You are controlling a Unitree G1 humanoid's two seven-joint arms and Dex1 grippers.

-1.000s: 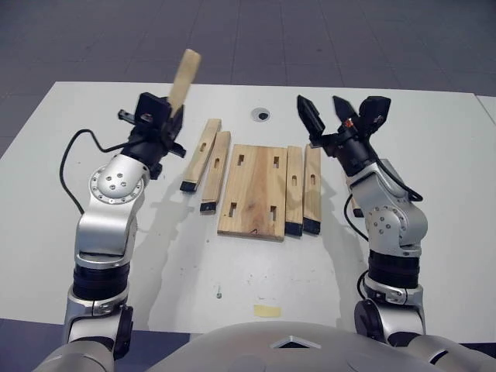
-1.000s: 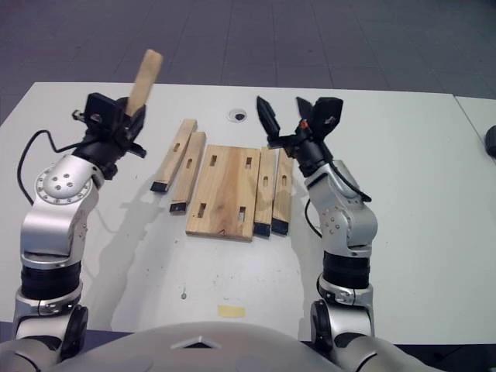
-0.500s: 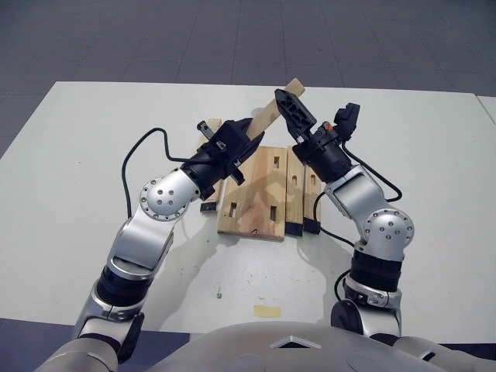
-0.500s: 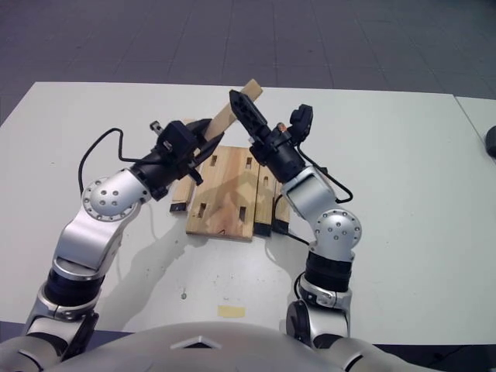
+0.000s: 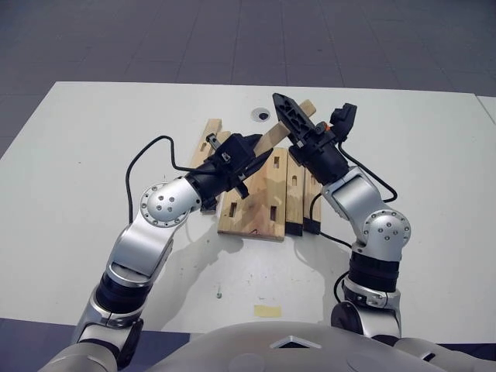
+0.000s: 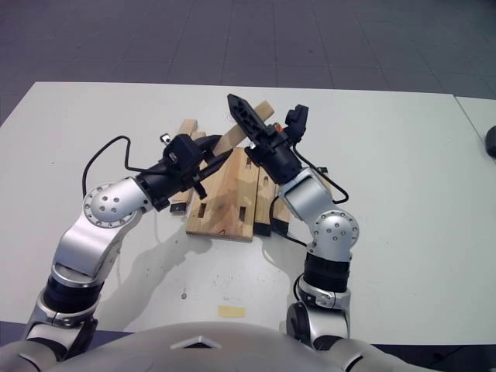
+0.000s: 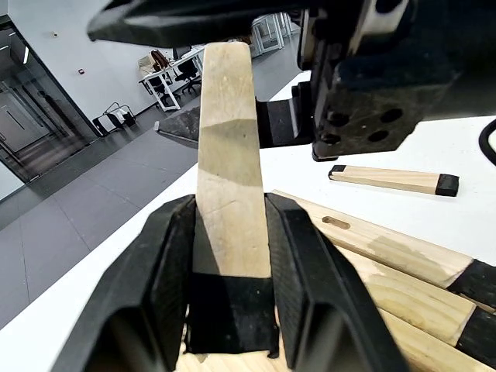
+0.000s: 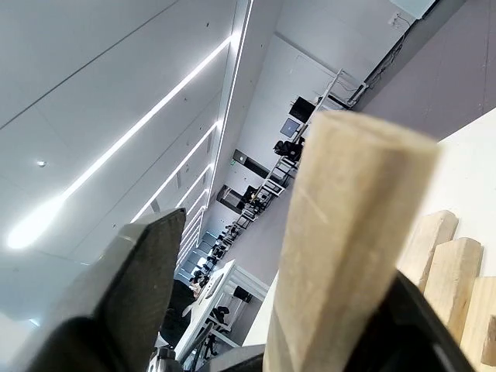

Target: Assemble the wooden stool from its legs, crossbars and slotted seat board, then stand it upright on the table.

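The left gripper (image 5: pixel 246 157) pinches the black-tipped end of a pale wooden crossbar (image 7: pixel 226 116), slanted above the flat slotted wooden seat board (image 5: pixel 252 205). The right gripper (image 5: pixel 296 116) stands spread around the crossbar's upper end, seemingly without contact. If the left lets go early, the crossbar could drop onto the board.

- We are seeing the crossbar (image 7: pixel 227 155) showing bare pale wood, smooth, with a matt black end.
- The seat board (image 5: pixel 260 213) is showing us the same unvarnished wood, its grain streaky.
- The left gripper (image 7: pixel 229 209) and right gripper (image 5: pixel 301 116) are wearing matt black plastic.
- We are finding the table (image 5: pixel 93 139) showing a smooth, matt white top with small scuffs.
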